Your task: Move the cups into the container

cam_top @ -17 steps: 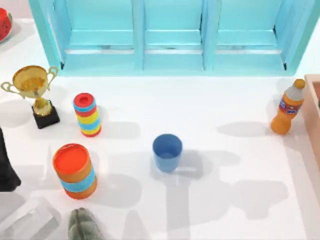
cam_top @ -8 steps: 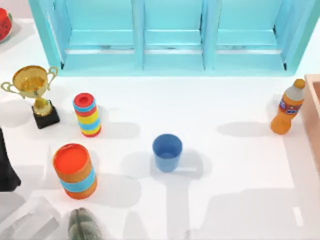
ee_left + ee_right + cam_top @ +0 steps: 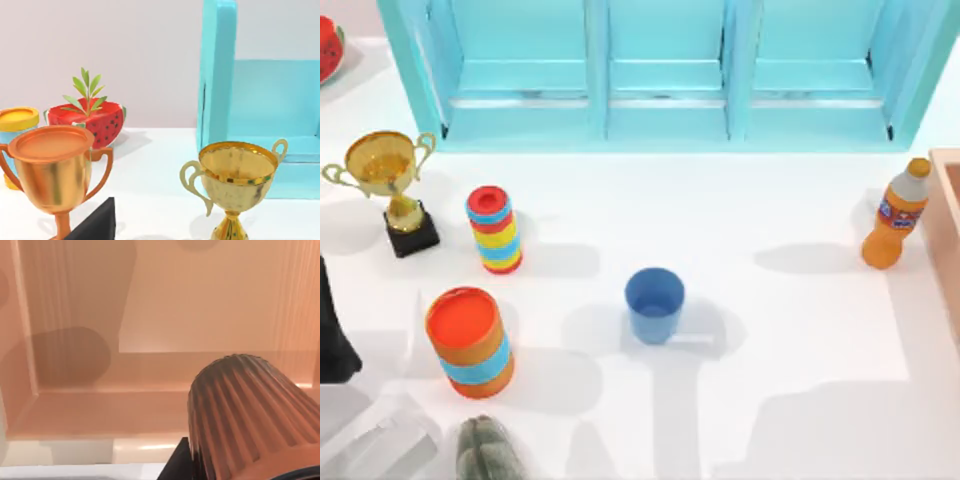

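Note:
The blue cup (image 3: pixel 654 303) stands upright and alone in the middle of the table. The brown cup (image 3: pixel 250 415), ribbed on the outside, hangs close to the right wrist camera over the inside of the container (image 3: pixel 200 305). My right gripper (image 3: pixel 250 460) is shut on it, and one dark finger (image 3: pixel 178 462) shows beside the cup. The container's peach wall (image 3: pixel 947 200) shows at the table's right edge. My left arm (image 3: pixel 330 335) is parked at the left edge, far from both cups.
An orange bottle (image 3: pixel 895 215) stands just left of the container. A gold trophy (image 3: pixel 385 170) and two striped cylinders (image 3: pixel 494 228) (image 3: pixel 470 340) stand at the left. The turquoise cabinet (image 3: pixel 665 70) runs along the back. A grey-green object (image 3: pixel 490 450) lies at the front left.
The arm's shadow on the table has slid toward the front right, away from the blue cup. The blue cup and the other objects have not moved.

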Controlling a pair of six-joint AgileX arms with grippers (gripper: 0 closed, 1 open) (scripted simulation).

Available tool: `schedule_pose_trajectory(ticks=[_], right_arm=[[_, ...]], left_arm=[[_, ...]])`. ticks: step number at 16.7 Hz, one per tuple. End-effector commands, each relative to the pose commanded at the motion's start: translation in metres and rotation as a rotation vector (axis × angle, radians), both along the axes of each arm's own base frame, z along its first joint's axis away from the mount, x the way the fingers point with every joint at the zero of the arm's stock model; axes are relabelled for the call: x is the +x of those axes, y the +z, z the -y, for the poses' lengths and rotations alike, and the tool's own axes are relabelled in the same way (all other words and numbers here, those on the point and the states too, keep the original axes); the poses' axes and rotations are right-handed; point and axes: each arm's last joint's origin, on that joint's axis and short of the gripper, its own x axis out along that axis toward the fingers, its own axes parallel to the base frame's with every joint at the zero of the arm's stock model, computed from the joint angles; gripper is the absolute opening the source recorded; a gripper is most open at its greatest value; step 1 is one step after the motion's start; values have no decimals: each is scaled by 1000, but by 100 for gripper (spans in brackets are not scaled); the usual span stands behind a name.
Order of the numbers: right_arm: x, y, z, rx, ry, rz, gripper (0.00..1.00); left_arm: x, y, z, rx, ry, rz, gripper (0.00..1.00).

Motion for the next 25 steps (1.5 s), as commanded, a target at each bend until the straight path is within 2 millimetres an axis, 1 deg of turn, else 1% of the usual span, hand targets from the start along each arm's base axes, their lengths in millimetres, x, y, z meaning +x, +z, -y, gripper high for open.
schedule_pose_trajectory(ticks=[4,6,7,10,23,24,25], right_arm=[[0,-38,1,-2,-1,3,0],[-1,-52,1,0,-1,-1,0],[-1,-55,1,2,-1,-4,0],[-1,-55,1,2,-1,-4,0],[-1,-55,1,2,-1,-4,98],[-1,-55,1,2,-1,-4,100],[-1,-55,1,2,-1,-4,100]], left_arm=[[0,0,0,0,0,0,100],[0,0,0,0,0,0,100],[0,0,0,0,0,0,100],[0,0,0,0,0,0,100],[0,0,0,0,0,0,100],[0,0,0,0,0,0,100],[0,0,0,0,0,0,100]])
